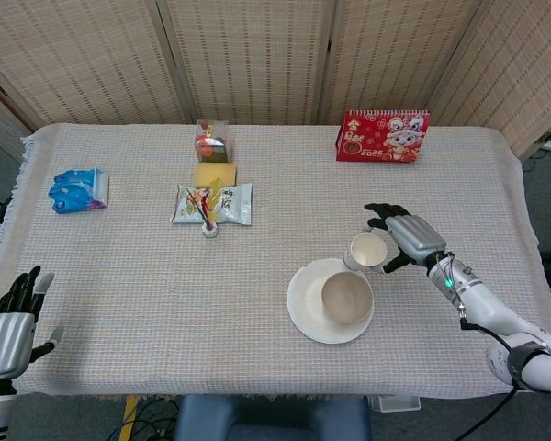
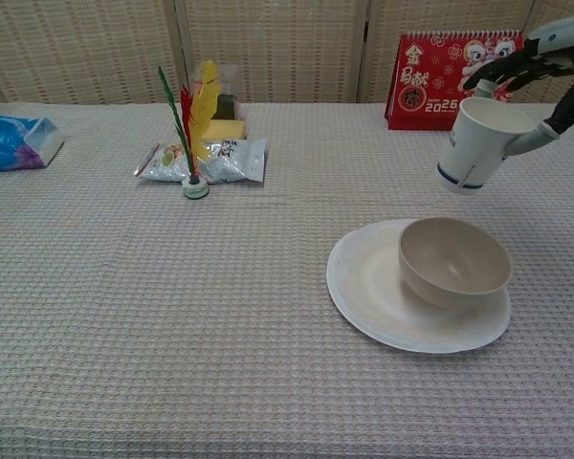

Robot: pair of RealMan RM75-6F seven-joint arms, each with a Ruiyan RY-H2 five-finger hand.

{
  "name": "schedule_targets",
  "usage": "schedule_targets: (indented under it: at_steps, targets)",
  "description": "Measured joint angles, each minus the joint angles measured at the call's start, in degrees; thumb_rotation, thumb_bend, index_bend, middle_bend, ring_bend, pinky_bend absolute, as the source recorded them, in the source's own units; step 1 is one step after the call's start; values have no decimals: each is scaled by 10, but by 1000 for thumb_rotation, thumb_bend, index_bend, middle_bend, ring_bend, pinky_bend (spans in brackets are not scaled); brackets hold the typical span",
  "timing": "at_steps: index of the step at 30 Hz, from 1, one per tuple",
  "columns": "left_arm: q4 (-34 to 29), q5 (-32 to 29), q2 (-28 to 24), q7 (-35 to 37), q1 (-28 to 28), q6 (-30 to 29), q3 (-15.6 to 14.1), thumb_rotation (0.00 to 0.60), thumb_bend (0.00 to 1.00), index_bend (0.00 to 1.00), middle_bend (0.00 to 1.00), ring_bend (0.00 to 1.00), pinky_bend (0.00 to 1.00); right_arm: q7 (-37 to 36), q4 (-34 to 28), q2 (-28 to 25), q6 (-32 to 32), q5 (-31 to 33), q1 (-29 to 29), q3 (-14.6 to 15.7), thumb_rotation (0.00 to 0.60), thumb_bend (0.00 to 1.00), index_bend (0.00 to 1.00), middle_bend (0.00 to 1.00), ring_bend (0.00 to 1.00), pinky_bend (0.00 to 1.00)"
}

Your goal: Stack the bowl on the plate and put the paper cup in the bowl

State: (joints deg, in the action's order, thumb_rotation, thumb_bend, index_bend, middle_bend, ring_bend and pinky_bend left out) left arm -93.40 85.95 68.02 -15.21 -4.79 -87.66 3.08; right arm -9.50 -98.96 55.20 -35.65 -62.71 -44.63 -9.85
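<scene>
A white plate [image 1: 305,303] [image 2: 373,287] lies right of the table's middle, with a beige bowl [image 1: 347,297] [image 2: 453,260] standing on its right half. My right hand [image 1: 406,235] [image 2: 540,72] holds a white paper cup [image 1: 367,251] [image 2: 478,143] tilted in the air, just behind and above the bowl. My left hand [image 1: 11,326] hangs open at the table's front left edge, far from these things, and shows only in the head view.
A red calendar [image 1: 383,135] [image 2: 454,81] stands at the back right. Snack packets [image 1: 213,204] [image 2: 206,160], a feather shuttlecock [image 2: 189,134], a yellow block [image 1: 215,174] and a small clear box [image 1: 212,141] sit at the back middle. A blue packet [image 1: 77,190] [image 2: 14,142] lies far left.
</scene>
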Motion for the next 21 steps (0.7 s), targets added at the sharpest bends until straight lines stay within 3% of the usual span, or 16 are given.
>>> schedule_targets:
  at_steps: [9,21]
  targets:
    - [-2,3,-5,4,4,-10,1,600,314,0,0,0,259,-1,-27,6,34,-25,-9,7,600,216,370,58,0,0]
    - [-7,14,-8,7,9,-21,-3,600,314,0,0,0,259,79,-43,14,31,-2,-20,42,600,219,370,58,0,0]
